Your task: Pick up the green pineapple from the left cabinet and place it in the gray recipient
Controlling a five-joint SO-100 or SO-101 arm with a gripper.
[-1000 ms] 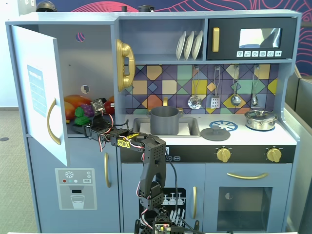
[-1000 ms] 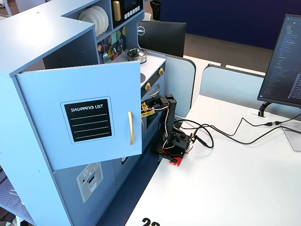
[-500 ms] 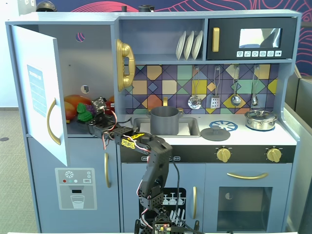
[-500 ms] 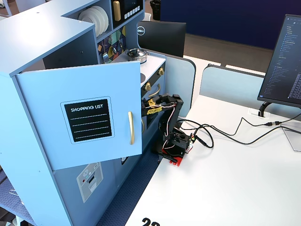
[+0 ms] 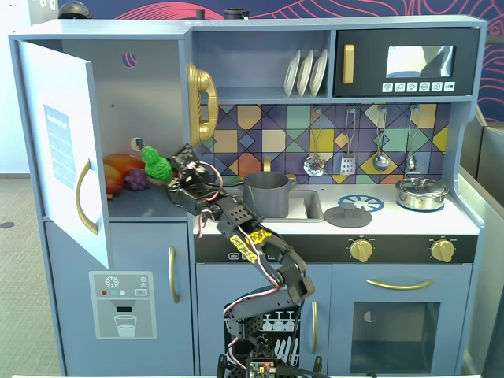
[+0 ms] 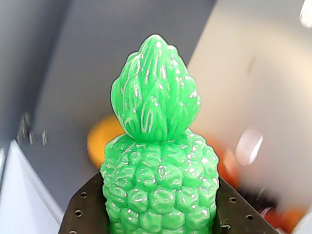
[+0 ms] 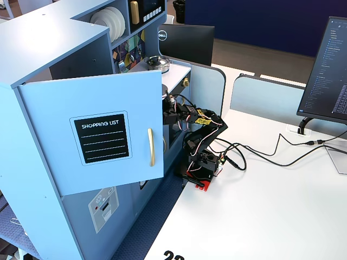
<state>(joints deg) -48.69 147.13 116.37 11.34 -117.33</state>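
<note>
The green pineapple [image 5: 155,164] is upright at the open front of the left cabinet [image 5: 142,94], just above its shelf. My gripper [image 5: 164,173] is shut on the pineapple's bumpy body. In the wrist view the pineapple [image 6: 158,165] fills the middle, with a black finger [image 6: 85,209] on its left and another on its right, and my gripper [image 6: 158,202] is clamped on its lower half. The gray recipient [image 5: 268,194] stands empty on the counter to the right of my arm. In a fixed view from the side the cabinet door [image 7: 92,141] hides the gripper and the fruit.
Purple grapes [image 5: 138,179] and orange-red fruits [image 5: 118,169] lie on the shelf behind the pineapple. The open pale door [image 5: 67,150] stands to the left. A flat gray lid [image 5: 347,214] and a shiny silver pot [image 5: 421,193] sit on the counter to the right.
</note>
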